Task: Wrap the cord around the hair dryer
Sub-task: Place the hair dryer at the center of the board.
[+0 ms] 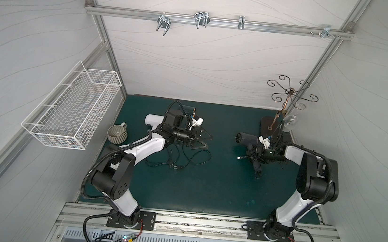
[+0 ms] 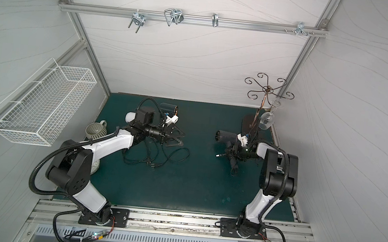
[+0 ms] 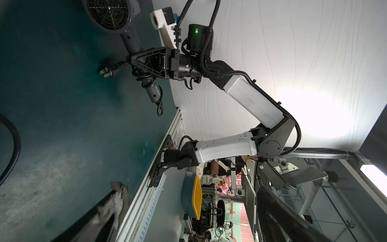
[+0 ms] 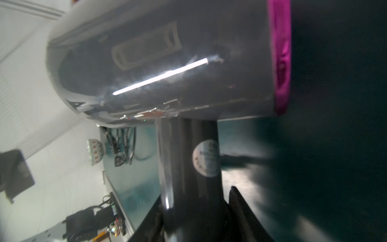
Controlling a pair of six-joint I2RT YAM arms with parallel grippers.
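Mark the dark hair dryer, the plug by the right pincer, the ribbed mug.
dark hair dryer point(image 1: 250, 139), a top view, barrel
plug point(image 3: 112, 68), left wrist view, plug body
ribbed mug point(image 1: 116, 140), a top view, side wall

Left arm point(image 1: 143, 147) is stretching forward and inward, left pincer point(image 1: 204, 141) gaping wide; right arm point(image 1: 294, 153) is bending inward (elbow raised), right pincer point(image 3: 132, 65) clamping, jaws partly closed.

A ribbed grey mug point(image 1: 117, 134) sits at the left edge of the green mat point(image 1: 205, 189). A white wire basket point(image 1: 71, 106) hangs on the wall left of the mat. At the mat's far right corner, a curled-hook metal stand point(image 1: 289, 91) holds a hanging wine glass point(image 2: 267, 120).
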